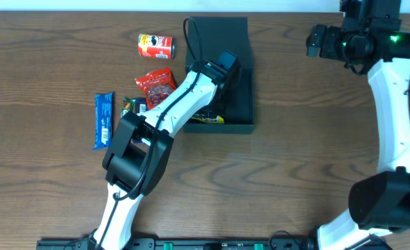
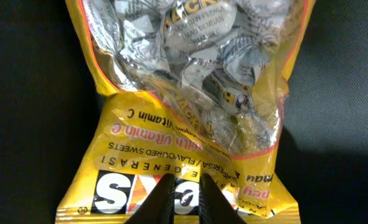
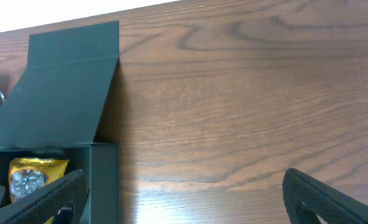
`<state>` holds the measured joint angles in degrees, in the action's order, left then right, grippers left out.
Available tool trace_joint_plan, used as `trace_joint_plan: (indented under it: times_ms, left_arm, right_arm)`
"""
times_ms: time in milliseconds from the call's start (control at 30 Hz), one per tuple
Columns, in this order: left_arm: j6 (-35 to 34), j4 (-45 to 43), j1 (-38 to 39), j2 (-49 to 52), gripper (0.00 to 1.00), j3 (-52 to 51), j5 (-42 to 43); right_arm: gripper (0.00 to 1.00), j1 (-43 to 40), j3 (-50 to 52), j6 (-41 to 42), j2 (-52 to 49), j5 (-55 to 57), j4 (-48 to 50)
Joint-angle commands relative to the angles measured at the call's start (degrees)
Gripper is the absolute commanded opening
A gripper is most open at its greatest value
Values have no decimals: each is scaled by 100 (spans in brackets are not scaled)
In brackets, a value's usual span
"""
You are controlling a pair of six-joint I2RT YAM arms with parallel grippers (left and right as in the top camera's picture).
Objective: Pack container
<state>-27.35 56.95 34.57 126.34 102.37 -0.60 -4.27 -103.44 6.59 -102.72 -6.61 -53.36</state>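
The dark container (image 1: 241, 104) lies open at the table's middle, its flap lid (image 1: 218, 35) folded back. My left arm reaches into it, and the arm hides the gripper in the overhead view. In the left wrist view my left gripper (image 2: 185, 200) is slightly open over the printed end of a yellow bag of wrapped sweets (image 2: 190, 93), which lies over the dark container floor (image 2: 339, 124). The bag's yellow edge (image 1: 208, 119) shows at the box's front wall. My right gripper (image 1: 314, 42) hovers open to the right of the box. Its view shows the container wall (image 3: 103, 180), lid (image 3: 65, 81) and bag (image 3: 31, 177).
Left of the container lie a small red crisp can (image 1: 155, 46), a red snack packet (image 1: 156, 85), a green packet (image 1: 130, 105) and a blue bar (image 1: 103, 119). Bare wooden table (image 1: 309, 153) stretches right of the box and toward the front.
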Motion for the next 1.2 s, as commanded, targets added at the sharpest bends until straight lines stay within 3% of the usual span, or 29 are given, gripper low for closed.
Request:
trace_joint_plan:
  times_ms: [0, 167, 200, 233, 267, 300, 333, 467, 633, 800, 1167]
  left_arm:
    - [42, 46, -7, 98, 14, 101, 57]
    - [144, 42, -33, -116, 16, 354, 13]
    - [210, 35, -46, -186, 21, 466, -35]
    - [245, 20, -61, -267, 32, 579, -164]
    - [319, -2, -81, -348, 50, 684, -310]
    - [433, -39, -105, -452, 69, 824, -511]
    - [588, -103, -133, -525, 98, 925, -629]
    - [1309, -203, -402, -688, 95, 1261, -758]
    - [1368, -190, -1128, -721, 96, 1360, -741]
    - [1989, -778, -1989, -645, 95, 1360, -682]
    - [2758, -1523, -2293, 136, 95, 1360, -9]
  right_arm:
    - [99, -15, -42, 68, 44, 17, -20]
    - [99, -15, -42, 68, 44, 17, -20]
    - [99, -15, -42, 68, 44, 17, -20]
    - [99, -15, -42, 68, 44, 17, -20]
    - [99, -15, -42, 68, 44, 17, -20]
    - [99, -15, -42, 68, 44, 17, -22]
    - [99, -15, -42, 68, 44, 17, -22]
    - [99, -15, -42, 68, 44, 17, -22]
    - [99, -15, -39, 68, 44, 17, -44]
    - [99, -15, -37, 68, 44, 17, -17]
    - [99, -13, -37, 177, 44, 13, -39]
